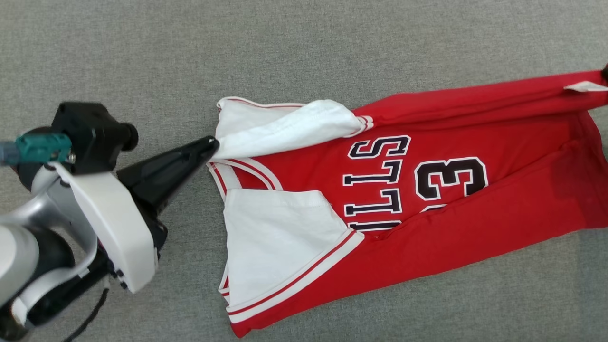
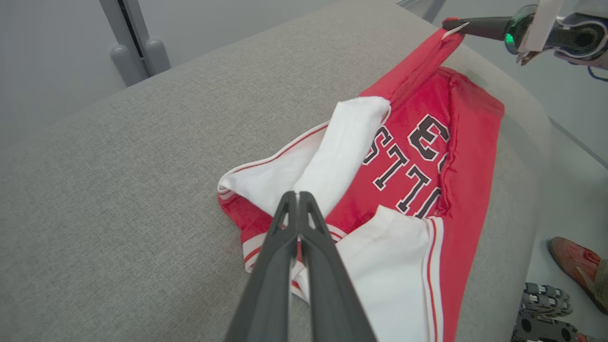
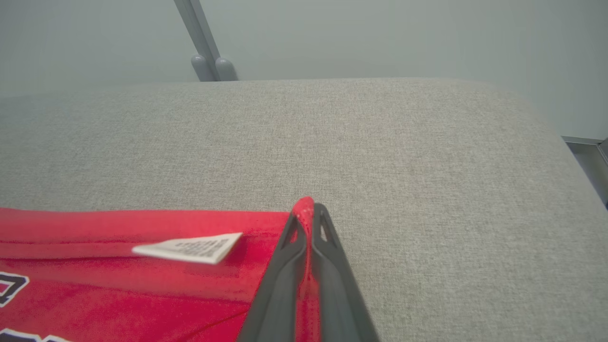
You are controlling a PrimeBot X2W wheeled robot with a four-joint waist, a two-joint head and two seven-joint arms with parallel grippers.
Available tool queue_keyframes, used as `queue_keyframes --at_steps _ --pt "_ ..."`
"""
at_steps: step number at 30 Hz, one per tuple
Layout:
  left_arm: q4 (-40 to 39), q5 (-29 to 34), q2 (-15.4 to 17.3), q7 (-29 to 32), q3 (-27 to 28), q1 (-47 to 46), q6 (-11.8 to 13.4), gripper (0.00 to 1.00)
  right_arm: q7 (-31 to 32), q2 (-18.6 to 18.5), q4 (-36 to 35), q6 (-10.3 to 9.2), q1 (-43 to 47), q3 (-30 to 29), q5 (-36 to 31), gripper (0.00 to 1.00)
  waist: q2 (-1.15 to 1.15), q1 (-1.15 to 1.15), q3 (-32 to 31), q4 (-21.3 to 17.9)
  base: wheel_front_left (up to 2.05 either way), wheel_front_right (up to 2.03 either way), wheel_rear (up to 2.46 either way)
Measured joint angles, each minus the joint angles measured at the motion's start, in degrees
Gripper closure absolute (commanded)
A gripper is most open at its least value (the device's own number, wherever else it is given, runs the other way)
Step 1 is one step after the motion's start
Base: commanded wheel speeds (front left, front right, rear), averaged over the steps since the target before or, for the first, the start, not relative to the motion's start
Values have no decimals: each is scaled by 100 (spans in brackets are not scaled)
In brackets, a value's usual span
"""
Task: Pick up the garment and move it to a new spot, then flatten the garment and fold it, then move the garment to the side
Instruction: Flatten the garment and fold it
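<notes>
Garment (image 1: 427, 228) lies on padded surface (image 1: 304, 52), stretched crosswise from the middle to the right edge of the head view: neck end left, hem end right. Left gripper (image 1: 212, 142) at neck end, fingertips on far sleeve (image 1: 285, 128); near sleeve (image 1: 275, 237) lies in front of it. Right gripper (image 3: 308, 210) at far hem corner, fabric between its fingers. Label (image 3: 190, 248) just left of it, on the garment. Post (image 3: 202, 42) behind the surface.

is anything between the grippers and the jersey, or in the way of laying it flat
Nothing visible does. The left gripper is shut on the jersey at its white end, the right gripper on a red corner at the other end. Nothing else lies on the grey padded surface around it.
</notes>
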Motion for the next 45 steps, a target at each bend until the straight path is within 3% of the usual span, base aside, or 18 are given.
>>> queue_keyframes --at_steps 7,12,18,19,20,21,22,23,24,27,33,39,42,45 --pt "-658 252 199 -324 -169 634 445 100 -94 0 -386 0 945 -612 -88 100 0 0 -102 30 0 0 0" --pt "-834 361 194 -420 -389 1025 648 100 34 198 -626 0 1476 -965 -211 100 0 0 -147 41 0 0 0" --pt "-524 441 -231 -695 -764 1534 794 100 164 516 -601 -1 1736 -1121 -408 100 0 0 -199 6 0 0 0" --pt "-427 437 -316 -756 -800 1599 824 100 135 565 -547 -1 1747 -1123 -501 90 0 0 -212 4 0 0 0" --pt "-321 437 -397 -824 -838 1663 832 100 77 623 -459 0 1749 -1151 -612 52 0 0 -229 1 0 0 0" --pt "-225 428 -479 -905 -859 1743 875 100 31 675 -368 0 1750 -1196 -715 5 0 0 -252 -1 0 0 0" --pt "-131 432 -546 -977 -884 1794 880 85 -32 735 -294 0 1756 -1258 -800 0 0 0 -280 -1 0 0 0" --pt "-57 436 -599 -1070 -887 1858 909 62 -124 825 -253 0 1766 -1357 -815 0 0 0 -314 2 0 0 0" --pt "7 439 -673 -1207 -875 1920 960 0 -226 916 -233 0 1800 -1478 -806 0 0 0 -352 7 0 0 0" --pt "162 614 -861 -1737 -767 2069 1145 0 -494 1063 -303 0 2158 -1798 -743 0 0 0 -481 37 0 0 0" --pt "750 1298 -1341 -3159 -479 2544 1989 0 -1084 1536 -565 -5 3183 -2436 -839 0 0 0 -825 112 0 0 0" --pt "1410 2264 -2109 -3572 -177 2902 2644 0 -1339 1992 -688 -7 3531 -2802 -944 0 0 0 -1178 231 0 0 0" --pt "1479 2963 -2661 -3580 241 3126 2694 0 -1228 2158 -449 -5 3390 -2975 -992 0 0 0 -1301 341 0 0 0" --pt "1610 3507 -3002 -3582 525 3415 2542 0 -984 2261 9 -7 3039 -3211 -1093 0 0 0 -1391 469 0 0 0"
